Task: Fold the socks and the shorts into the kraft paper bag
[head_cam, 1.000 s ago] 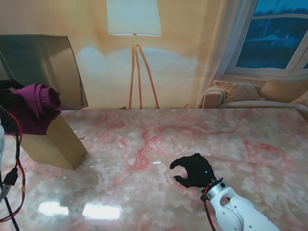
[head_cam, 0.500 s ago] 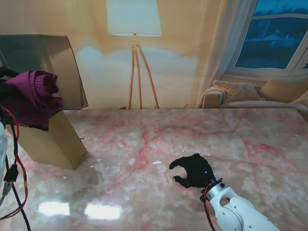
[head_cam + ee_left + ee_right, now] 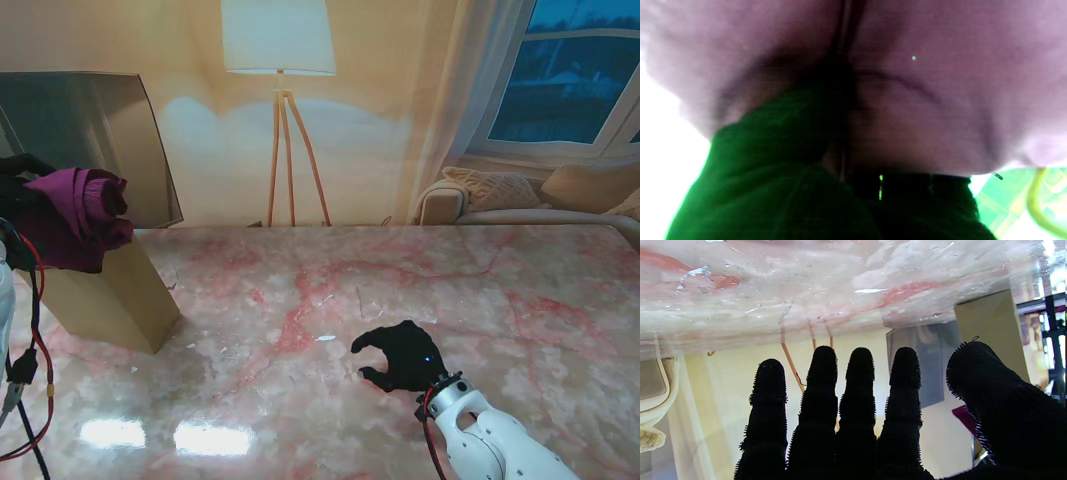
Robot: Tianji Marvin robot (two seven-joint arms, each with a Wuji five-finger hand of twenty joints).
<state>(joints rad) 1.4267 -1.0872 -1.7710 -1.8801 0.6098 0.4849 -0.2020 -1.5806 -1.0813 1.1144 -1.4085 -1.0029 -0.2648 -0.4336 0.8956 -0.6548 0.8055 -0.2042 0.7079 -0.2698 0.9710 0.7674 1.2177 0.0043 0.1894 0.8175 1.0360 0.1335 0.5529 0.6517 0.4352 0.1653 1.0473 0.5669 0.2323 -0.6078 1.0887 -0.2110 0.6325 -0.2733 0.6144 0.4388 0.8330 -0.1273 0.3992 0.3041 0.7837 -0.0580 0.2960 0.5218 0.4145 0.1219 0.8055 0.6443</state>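
The left hand (image 3: 18, 172) is holding the bundled purple shorts (image 3: 75, 215) over the mouth of the bag (image 3: 105, 300) at far left, placed for a drop inside; its fingers are hidden by cloth, so I cannot tell their grip. The right hand (image 3: 402, 354) is held above the counter (image 3: 300, 330), near right, fingers (image 3: 821, 380) straight, side by side, thumb apart, holding nothing. No socks are showing.
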